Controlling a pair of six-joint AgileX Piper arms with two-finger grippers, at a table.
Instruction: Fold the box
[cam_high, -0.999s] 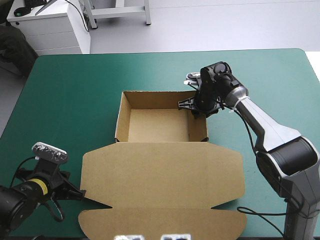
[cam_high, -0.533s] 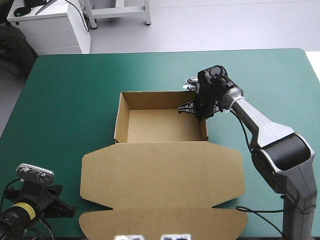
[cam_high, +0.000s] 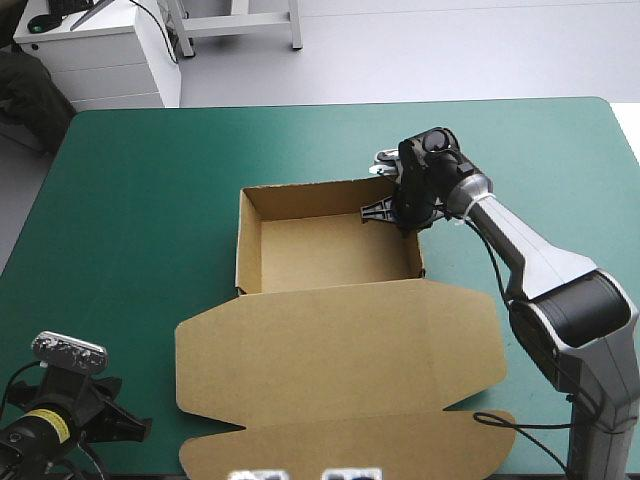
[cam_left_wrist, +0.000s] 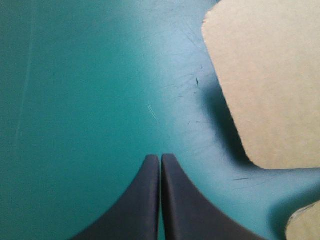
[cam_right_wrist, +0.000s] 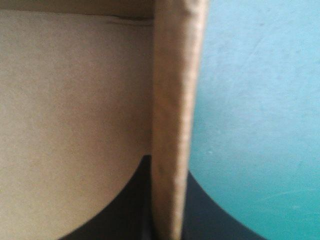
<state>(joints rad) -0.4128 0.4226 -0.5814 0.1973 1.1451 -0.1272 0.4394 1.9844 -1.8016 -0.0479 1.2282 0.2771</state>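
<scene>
The brown box (cam_high: 330, 250) stands mid-table as an open tray with its walls raised. Its lid (cam_high: 340, 350) lies flat toward the near edge. My right gripper (cam_high: 397, 213) is at the tray's right wall near the far right corner. In the right wrist view that wall (cam_right_wrist: 172, 110) runs between my black fingers (cam_right_wrist: 125, 205), so the right gripper (cam_right_wrist: 167, 162) is shut on it. My left gripper (cam_high: 135, 428) hovers low over the cover at the near left, apart from the box. Its shut gripper (cam_left_wrist: 161, 158) points past a rounded lid corner (cam_left_wrist: 270, 75).
The teal-green cover (cam_high: 150, 180) shows wide to the left of the box and beyond it. The lid's near flap (cam_high: 350, 445) reaches almost to the table's front edge. A narrower strip of cover lies right of the tray.
The box has turned slightly and slid right, its lid swinging toward the near right. My left gripper had drawn back from the lid's left notch to the near-left corner. The right gripper stays on the wall.
</scene>
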